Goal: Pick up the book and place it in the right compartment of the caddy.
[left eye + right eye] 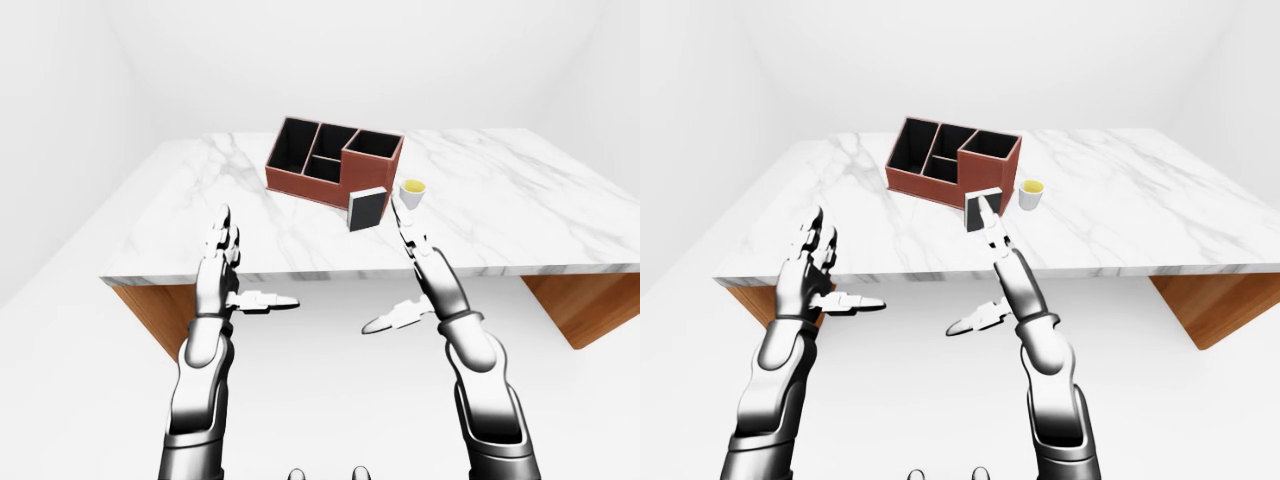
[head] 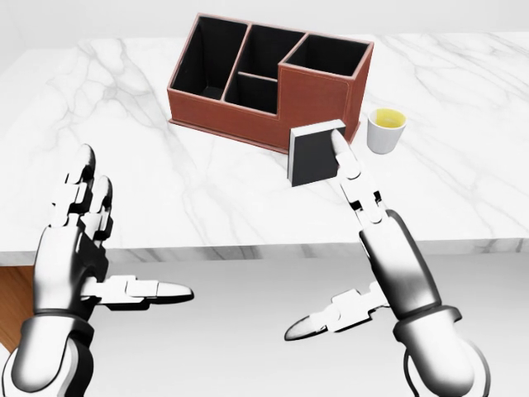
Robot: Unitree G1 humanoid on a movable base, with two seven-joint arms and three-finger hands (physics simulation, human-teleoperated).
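two metal hands hang at the near edge of a white marble table (image 2: 124, 149). the left hand (image 2: 78, 248) is released, fingers straight and spread upward, thumb pointing toward the view's right, holding nothing; it sits at the table's lower edge in the head view, well apart from everything on the table. the right hand (image 2: 372, 236) is also released, thumb sticking out to the left below the table edge, fingers stretched up so that one fingertip (image 2: 339, 142) overlaps the right edge of the book (image 2: 312, 155); whether it actually touches the book cannot be told.

the book, dark grey with a pale top edge, stands upright on the table, just beside the caddy (image 2: 273, 78), against its lower right corner in the head view. the caddy is a brown box with black insides, split into several compartments; the right one has taller walls. a small white cup (image 2: 385, 130) with yellowish contents stands just right of the caddy, near the book. brown wooden supports (image 1: 575, 305) show under the table in the left-eye view.
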